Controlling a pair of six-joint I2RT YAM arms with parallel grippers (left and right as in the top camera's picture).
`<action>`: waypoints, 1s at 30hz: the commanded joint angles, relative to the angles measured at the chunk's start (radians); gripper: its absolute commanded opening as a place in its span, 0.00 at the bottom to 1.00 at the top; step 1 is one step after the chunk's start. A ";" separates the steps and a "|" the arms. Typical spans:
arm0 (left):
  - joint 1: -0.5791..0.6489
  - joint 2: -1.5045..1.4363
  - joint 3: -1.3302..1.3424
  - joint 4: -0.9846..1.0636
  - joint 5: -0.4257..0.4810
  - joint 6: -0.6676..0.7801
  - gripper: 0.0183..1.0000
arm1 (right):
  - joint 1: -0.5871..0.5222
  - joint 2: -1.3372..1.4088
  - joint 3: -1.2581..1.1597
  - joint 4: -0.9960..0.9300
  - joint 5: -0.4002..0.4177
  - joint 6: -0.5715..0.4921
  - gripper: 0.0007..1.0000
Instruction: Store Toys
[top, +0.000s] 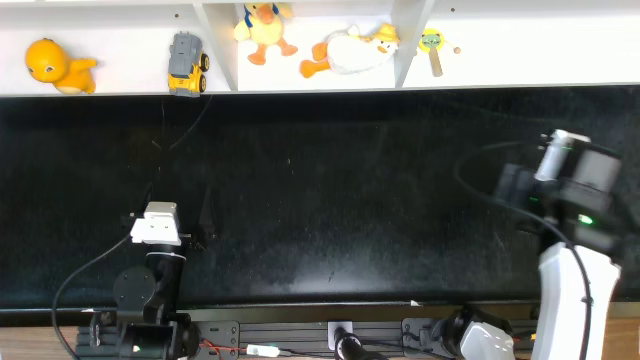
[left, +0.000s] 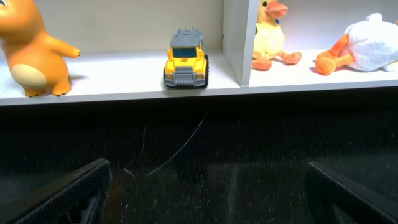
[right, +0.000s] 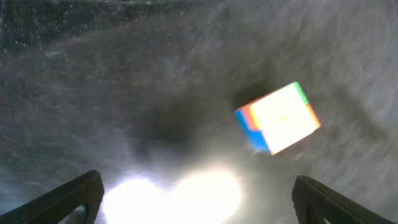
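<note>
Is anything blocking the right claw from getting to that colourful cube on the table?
Nothing visible does. In the right wrist view the cube lies alone on the black table. Only bare surface lies between it and the open right gripper.

Blurred cube (right: 278, 118) (faces washed by glare)

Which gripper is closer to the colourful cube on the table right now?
Right. The right gripper hangs open over the table close beside the cube. The left gripper is far across the table, facing the yellow truck on the shelf.
</note>
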 joint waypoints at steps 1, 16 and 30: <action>0.002 -0.010 -0.001 -0.005 0.010 0.018 1.00 | -0.248 0.035 -0.002 0.057 -0.256 -0.429 0.99; 0.002 -0.010 -0.001 -0.005 0.010 0.018 1.00 | -0.476 0.295 -0.002 0.214 -0.285 -0.612 1.00; 0.002 -0.010 -0.001 -0.005 0.010 0.019 1.00 | -0.405 0.428 -0.002 0.275 -0.281 -0.607 1.00</action>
